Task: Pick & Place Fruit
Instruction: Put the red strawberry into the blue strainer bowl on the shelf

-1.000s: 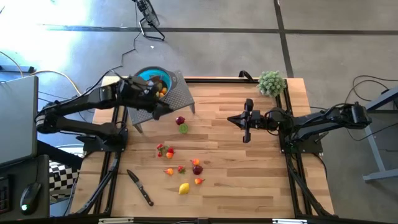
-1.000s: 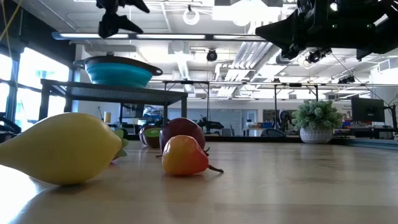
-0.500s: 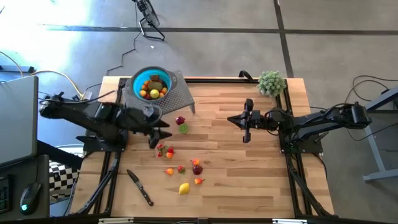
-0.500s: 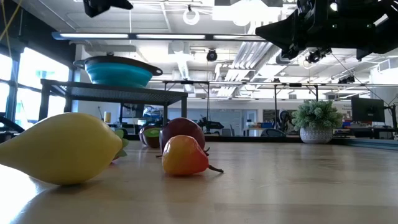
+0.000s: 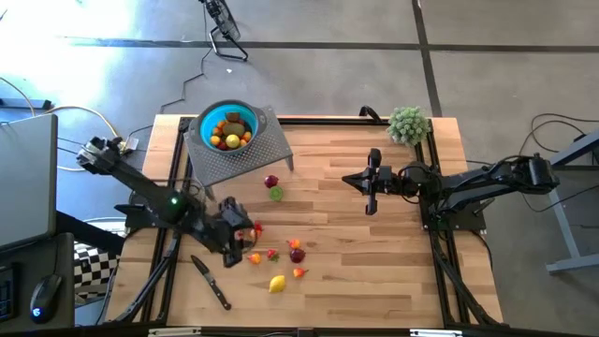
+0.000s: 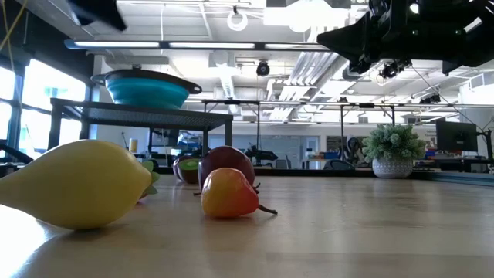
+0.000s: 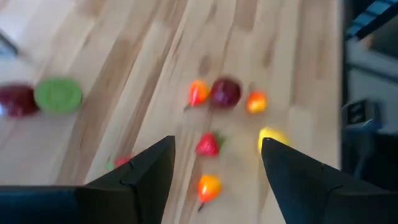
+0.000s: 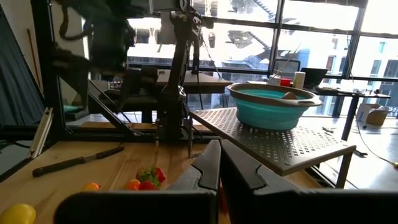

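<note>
**Left gripper empty over loose fruit**

Left gripper (image 5: pixel 236 239) is well above the table's near-left part, fingers (image 7: pixel 146 171) apart, holding nothing. Just beyond it lie a strawberry (image 7: pixel 208 144), a small orange fruit (image 7: pixel 209 185), a lemon (image 7: pixel 272 138) and a maroon fruit (image 7: pixel 225 91). A green one (image 7: pixel 58 94) lies farther off. Several fruits sit in the teal bowl (image 5: pixel 208 122) on the perforated stand (image 5: pixel 262 145). A knife (image 5: pixel 211 283) lies near the front edge. Right gripper (image 5: pixel 372 204) hangs mid-table, fingers together, empty.

teal bowl (image 5: pixel 227 124) on perforated stand (image 5: pixel 245 154); knife (image 5: pixel 211 281) nr table edge; plant ball (image 5: pixel 408 123) at corner
</note>
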You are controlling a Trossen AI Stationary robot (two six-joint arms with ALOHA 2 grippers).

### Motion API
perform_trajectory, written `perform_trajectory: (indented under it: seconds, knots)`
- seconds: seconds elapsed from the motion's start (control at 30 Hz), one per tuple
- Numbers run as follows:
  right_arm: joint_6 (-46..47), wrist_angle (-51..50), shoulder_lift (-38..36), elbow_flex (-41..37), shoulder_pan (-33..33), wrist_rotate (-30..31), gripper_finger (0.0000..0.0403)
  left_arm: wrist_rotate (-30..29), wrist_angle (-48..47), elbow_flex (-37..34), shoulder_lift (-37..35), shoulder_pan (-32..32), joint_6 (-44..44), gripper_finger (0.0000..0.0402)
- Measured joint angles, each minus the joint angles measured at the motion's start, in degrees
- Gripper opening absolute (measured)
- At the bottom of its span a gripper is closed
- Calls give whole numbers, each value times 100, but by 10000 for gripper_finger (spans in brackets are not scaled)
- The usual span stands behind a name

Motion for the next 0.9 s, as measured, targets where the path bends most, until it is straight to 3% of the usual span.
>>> perform_trajectory:
  seconds: [0.37,0.9]
  knots:
    - [24,0,0,0,2,-2,2,77,-780,0,1131,-316,-1443,235]
    - [39,-2,0,0,2,-2,3,43,-1679,-2,2024,-305,-1022,235]
